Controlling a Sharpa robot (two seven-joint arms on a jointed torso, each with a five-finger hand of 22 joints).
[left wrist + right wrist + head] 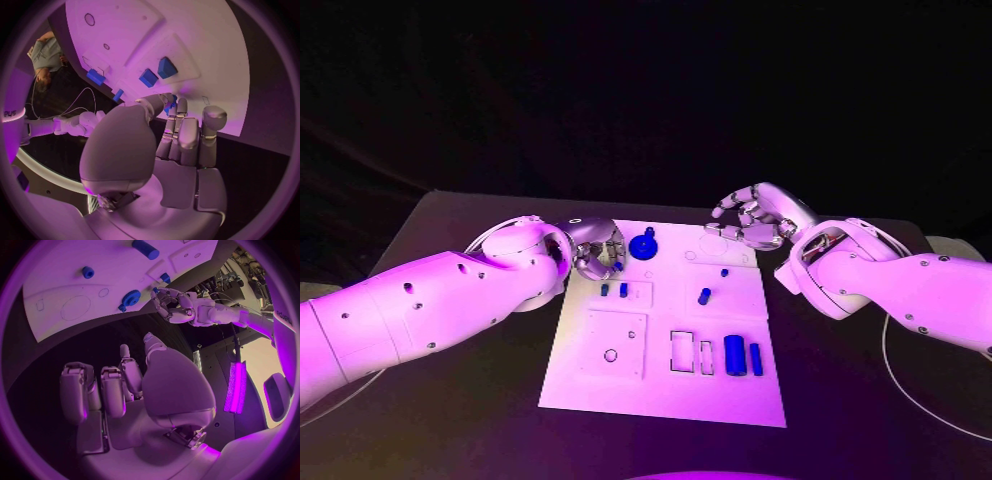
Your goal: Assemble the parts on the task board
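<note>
A: What does the head view show?
B: A white task board [668, 395] lies mid-desk [459, 420]. Several blue parts look seated: a blue gear [643, 246] near the far edge, two small pegs [613, 290] below it, a slanted peg [705, 296] at centre, and two tall cylinders [743, 357] at the near right. Beside those cylinders, two outlined rectangular slots [691, 351] look unfilled, so I judge the job partly done. The left hand [596, 247] sits at the board's far left corner, just beside the gear. The right hand [753, 217] hovers over the far right corner, fingers curled in, apparently holding nothing.

A: And the left wrist view?
B: The left hand's fingers [178, 135] lie close together, tips at the board's edge. A glimpse of blue sits at the tips; whether they grip it I cannot tell. Blue blocks [157, 73] stand just beyond.

A: The right wrist view?
B: The right hand's fingers [106, 390] are bent inward over the dark desk, nothing between them, well apart from the gear [130, 299]. Across the board, the left hand [174, 304] reaches toward that gear
</note>
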